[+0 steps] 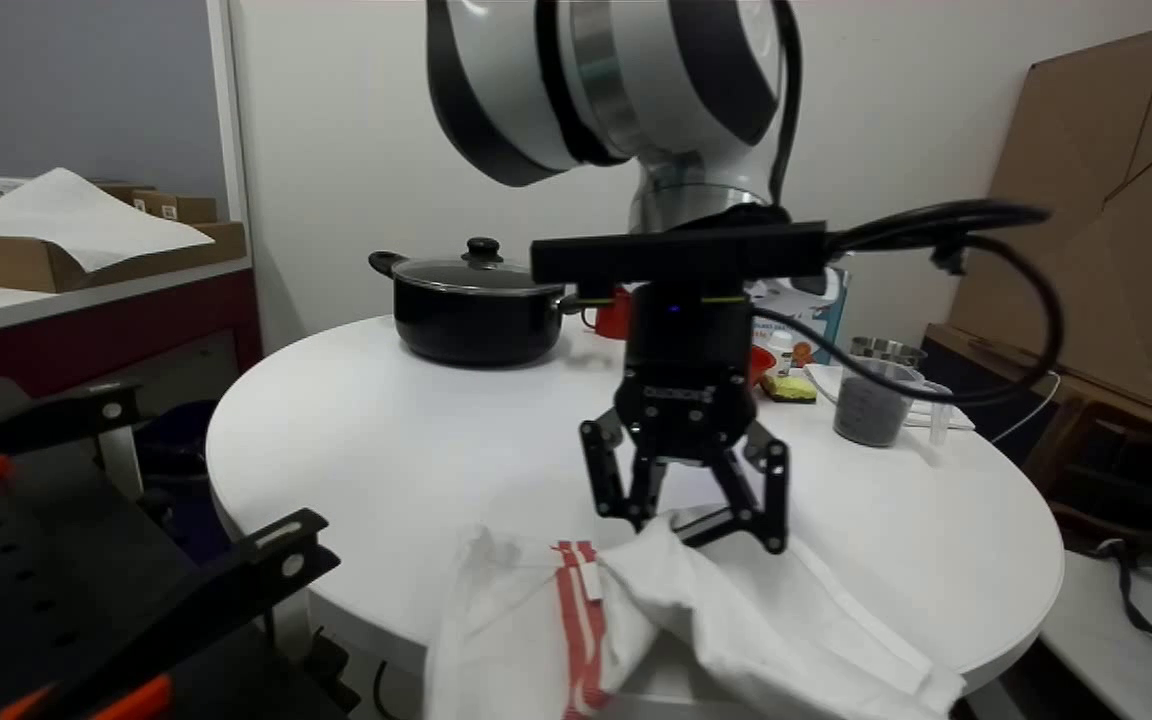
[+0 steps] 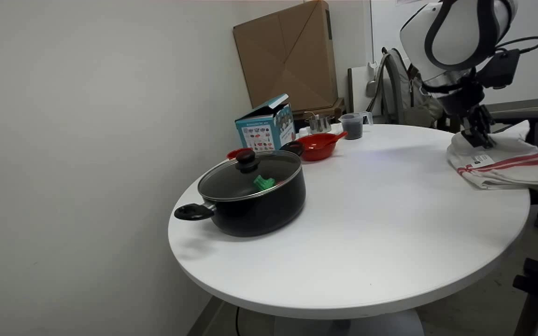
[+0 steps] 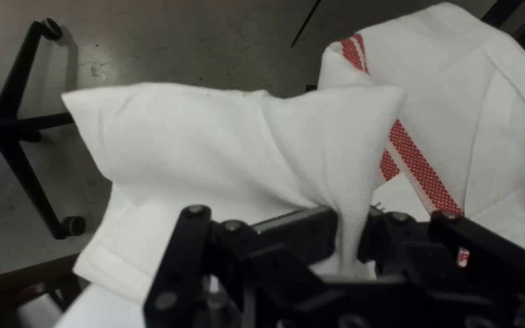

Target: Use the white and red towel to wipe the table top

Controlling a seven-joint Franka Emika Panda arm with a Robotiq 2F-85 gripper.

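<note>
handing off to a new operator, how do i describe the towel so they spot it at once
Find the round white table with a black lidded pot on it. At the table's edge, away from that pot, the claw pinches a towel that spills past the rim. Creased white fabric crossed by red stripes sets it apart from the black pot and claw.

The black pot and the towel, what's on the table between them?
Nothing but bare white table lies between the black pot and the towel; you can see that in an exterior view.
</note>
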